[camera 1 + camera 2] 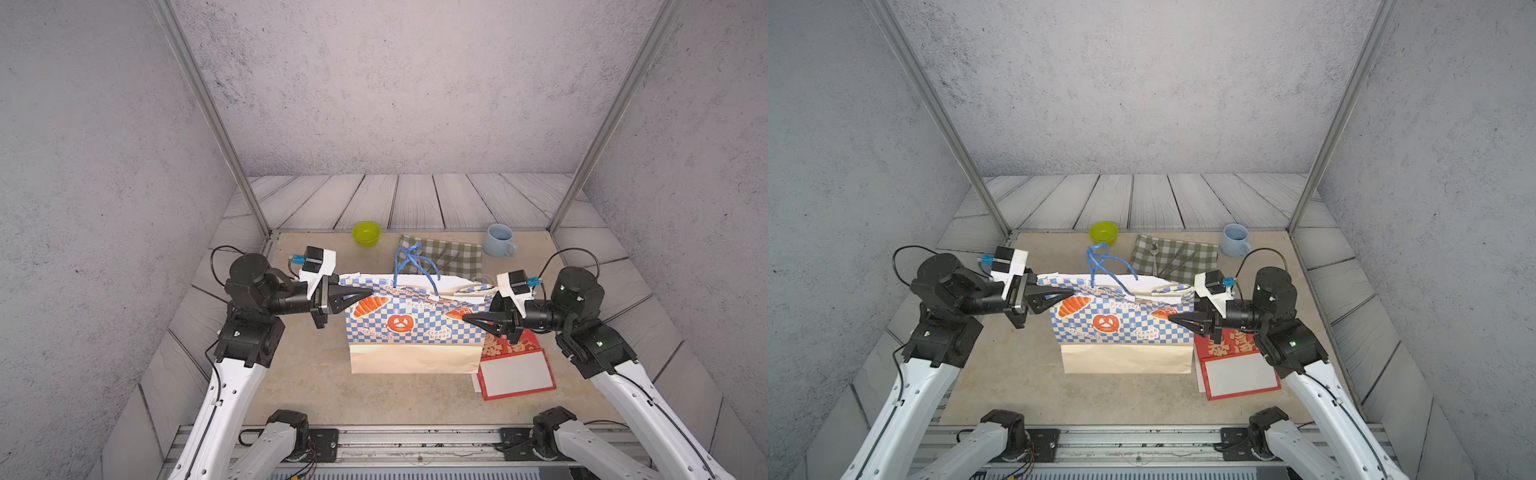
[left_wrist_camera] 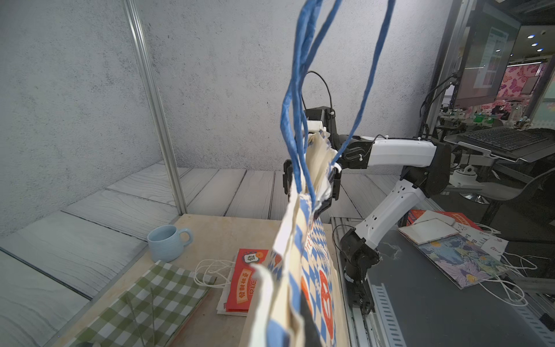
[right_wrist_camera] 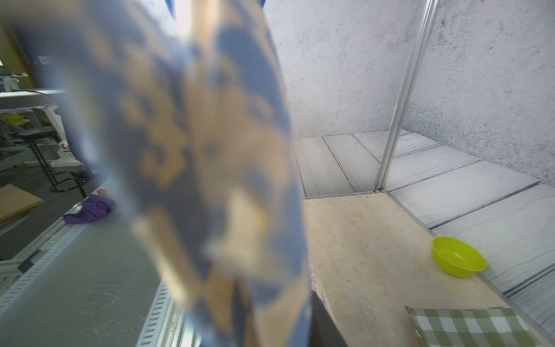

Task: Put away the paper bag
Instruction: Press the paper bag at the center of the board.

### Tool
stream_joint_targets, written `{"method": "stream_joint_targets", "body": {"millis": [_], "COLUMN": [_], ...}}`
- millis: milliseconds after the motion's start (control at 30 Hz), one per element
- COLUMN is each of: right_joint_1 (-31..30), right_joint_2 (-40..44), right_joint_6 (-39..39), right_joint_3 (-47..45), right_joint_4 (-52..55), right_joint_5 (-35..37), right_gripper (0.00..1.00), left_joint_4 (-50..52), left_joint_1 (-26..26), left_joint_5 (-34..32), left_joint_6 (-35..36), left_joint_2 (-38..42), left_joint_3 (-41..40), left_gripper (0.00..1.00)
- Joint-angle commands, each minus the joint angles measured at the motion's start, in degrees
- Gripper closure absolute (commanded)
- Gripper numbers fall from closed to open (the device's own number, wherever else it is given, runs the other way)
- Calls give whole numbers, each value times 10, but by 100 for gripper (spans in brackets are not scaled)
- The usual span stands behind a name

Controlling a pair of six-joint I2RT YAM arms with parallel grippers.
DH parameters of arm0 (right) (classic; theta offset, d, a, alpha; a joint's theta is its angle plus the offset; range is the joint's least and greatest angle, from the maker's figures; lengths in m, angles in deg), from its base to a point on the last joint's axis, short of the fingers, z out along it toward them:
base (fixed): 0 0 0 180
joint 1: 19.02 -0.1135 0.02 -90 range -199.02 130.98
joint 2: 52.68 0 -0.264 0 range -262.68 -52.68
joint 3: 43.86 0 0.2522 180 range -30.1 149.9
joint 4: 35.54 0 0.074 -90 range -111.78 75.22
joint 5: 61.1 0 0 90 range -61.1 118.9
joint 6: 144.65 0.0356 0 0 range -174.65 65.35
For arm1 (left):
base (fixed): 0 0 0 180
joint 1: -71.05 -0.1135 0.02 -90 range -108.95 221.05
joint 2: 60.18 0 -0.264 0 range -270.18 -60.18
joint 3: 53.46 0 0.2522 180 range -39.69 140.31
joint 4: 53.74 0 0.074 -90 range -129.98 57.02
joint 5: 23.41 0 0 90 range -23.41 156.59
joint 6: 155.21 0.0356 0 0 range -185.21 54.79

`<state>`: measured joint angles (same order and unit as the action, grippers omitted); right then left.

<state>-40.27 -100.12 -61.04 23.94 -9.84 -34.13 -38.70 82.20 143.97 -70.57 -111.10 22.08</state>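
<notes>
In both top views the blue-checked paper bag with blue cord handles [image 1: 415, 328] is upright at the middle of the worktop [image 1: 307, 374]; the left gripper [image 1: 360, 296] is clenched on its upper corner, probably to keep it standing. The right gripper [image 1: 467, 318] is at the opposite edge, above a flat red packet [image 1: 515, 374]. In the left wrist view its jaws stand apart around that edge, not pinching. The right wrist view is mostly blurred bag; a lime plastic bowl [image 3: 458, 258] sits well apart

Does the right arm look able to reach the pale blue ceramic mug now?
Probably yes: the pale blue ceramic mug stands beyond the right gripper, with nothing upright between them.
</notes>
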Motion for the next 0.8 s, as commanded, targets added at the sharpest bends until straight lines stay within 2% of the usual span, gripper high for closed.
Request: {"method": "stream_joint_targets", "body": {"millis": [0, 167, 267, 333, 433, 667, 767], "right_joint_1": [1, 4, 5, 4, 4, 4, 4], "right_joint_2": [24, 44, 41, 35, 17, 2, 3], "right_joint_6": [-21, -43, -55, -69, -73, -65, -56], "right_joint_3": [2, -29, -30, -24, -10, -6, 3], "right_joint_4": [29, 25, 21, 20, 6, -15, -15], "right_joint_5": [15, 50, 47, 44, 22, 9, 10], "right_gripper": [35, 19, 14, 14, 19, 45, 51], "left_joint_4": [-47, -80, -83, -87, -95, -95, -67], "left_joint_1": [4, 4, 9, 12, 15, 16, 16], "left_joint_5": [-4, -1, -1, -1, -4, -13, -18], "left_joint_6": [-26, -64, -74, -81, -89, -85, -61], "left_joint_2": [8, 6, 3, 2, 0, 5, 7], "left_joint_3": [16, 19, 27, 31, 30, 36, 40], "left_gripper": [100, 100, 100, 100, 100, 100, 100]}}
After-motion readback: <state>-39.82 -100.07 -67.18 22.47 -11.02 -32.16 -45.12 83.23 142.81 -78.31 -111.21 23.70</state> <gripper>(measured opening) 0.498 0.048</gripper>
